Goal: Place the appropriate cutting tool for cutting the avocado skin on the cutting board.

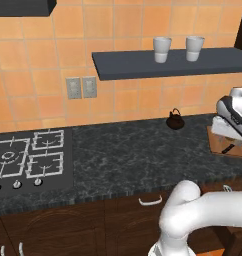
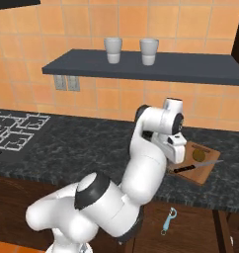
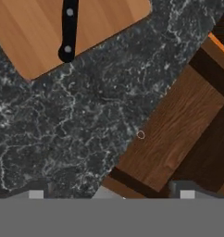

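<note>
Knife (image 2: 196, 166): lying flat on the cutting board (image 2: 206, 170), black handle to the left, blade to the right; handle end (image 3: 67, 32) near the board edge in the hand view
Avocado (image 2: 198, 155): on the board, just beside the knife, wall side
Claw (image 3: 111, 194): above the dark counter (image 3: 63, 125) at its front edge, apart from the knife, holding nothing; fingertips set wide apart
Board versus claw: ahead of the fingertips, beyond bare counter
</note>
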Robot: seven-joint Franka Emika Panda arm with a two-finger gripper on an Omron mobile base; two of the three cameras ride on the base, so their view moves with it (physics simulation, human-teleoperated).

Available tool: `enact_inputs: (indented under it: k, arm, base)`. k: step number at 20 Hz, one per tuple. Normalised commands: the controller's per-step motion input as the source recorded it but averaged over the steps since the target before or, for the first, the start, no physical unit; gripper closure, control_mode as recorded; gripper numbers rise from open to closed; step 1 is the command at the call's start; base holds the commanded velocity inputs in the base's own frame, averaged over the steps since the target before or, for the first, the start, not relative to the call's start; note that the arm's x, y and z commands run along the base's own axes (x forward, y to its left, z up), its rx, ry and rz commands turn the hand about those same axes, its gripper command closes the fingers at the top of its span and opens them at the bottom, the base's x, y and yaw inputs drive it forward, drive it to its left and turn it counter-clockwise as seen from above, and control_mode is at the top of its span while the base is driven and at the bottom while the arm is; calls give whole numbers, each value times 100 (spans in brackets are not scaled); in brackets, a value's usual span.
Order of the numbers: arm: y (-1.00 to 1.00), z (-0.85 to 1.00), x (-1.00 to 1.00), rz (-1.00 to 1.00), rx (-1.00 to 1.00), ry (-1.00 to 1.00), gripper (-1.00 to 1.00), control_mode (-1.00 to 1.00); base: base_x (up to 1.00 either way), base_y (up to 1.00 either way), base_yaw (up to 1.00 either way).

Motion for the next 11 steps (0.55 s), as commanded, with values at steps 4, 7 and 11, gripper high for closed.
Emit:
enact_inputs:
  k: [4,7,11]
  arm:
    - [87,15,-42,0,-19,-9,-100,-100]
    - [92,14,-13,-2,-25,-3,-100,-100]
    - [100,0,0,-1,-31,0,-100,-100]
  base:
    - [0,0,0]
    - [0,0,0]
    - [0,0,0]
